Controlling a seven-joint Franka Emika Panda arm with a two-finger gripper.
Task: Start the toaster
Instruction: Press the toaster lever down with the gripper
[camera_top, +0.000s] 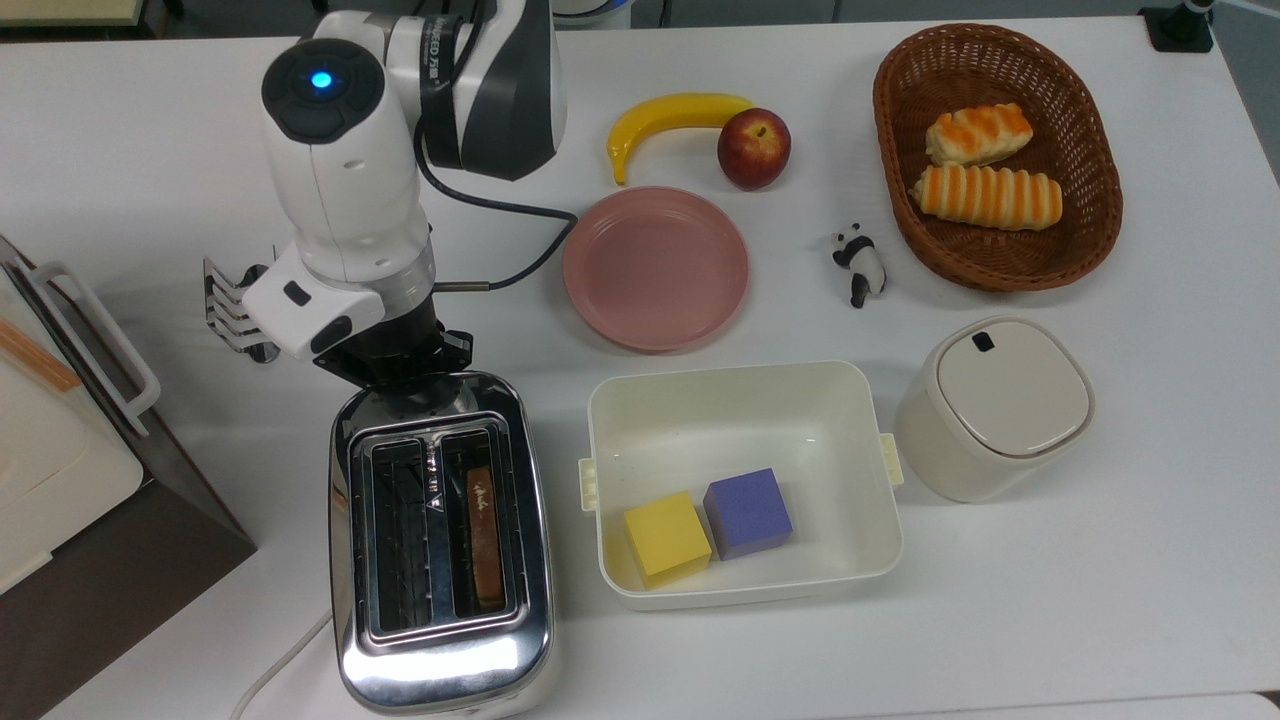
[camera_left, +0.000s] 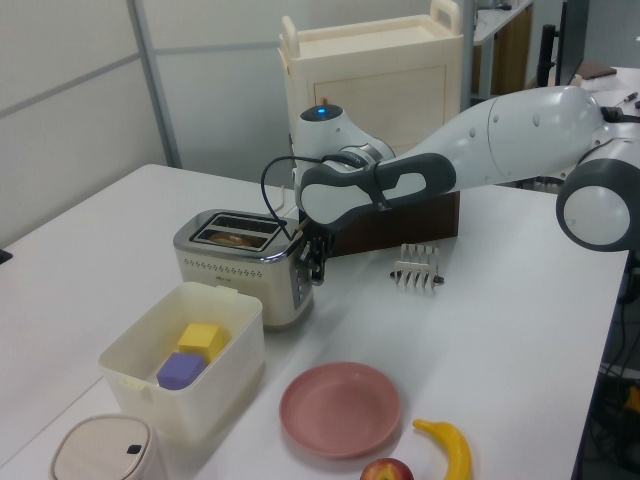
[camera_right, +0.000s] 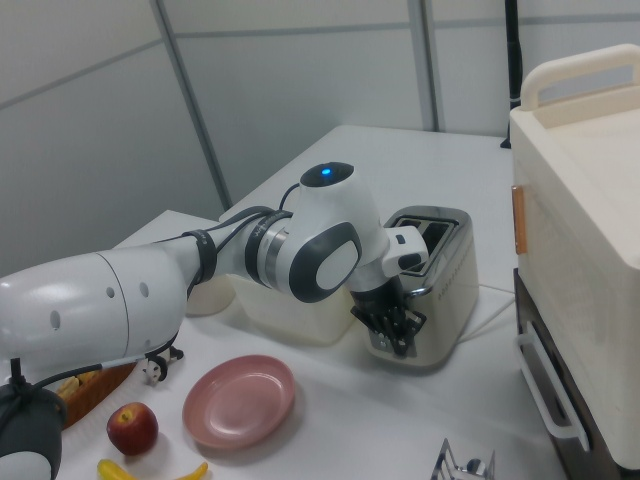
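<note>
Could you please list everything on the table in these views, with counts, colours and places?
toaster: 1, chrome, top view's lower left
toast rack: 1, metal, beside arm
plate: 1, pink, centre
banana: 1, yellow, beside apple
apple: 1, red
basket: 1, brown, two bread rolls inside
panda figure: 1, black-white
box: 1, cream, holds yellow and purple cubes
lidded bin: 1, cream
boxy appliance: 1, white-brown
gripper: 1, black, at toaster's end
</note>
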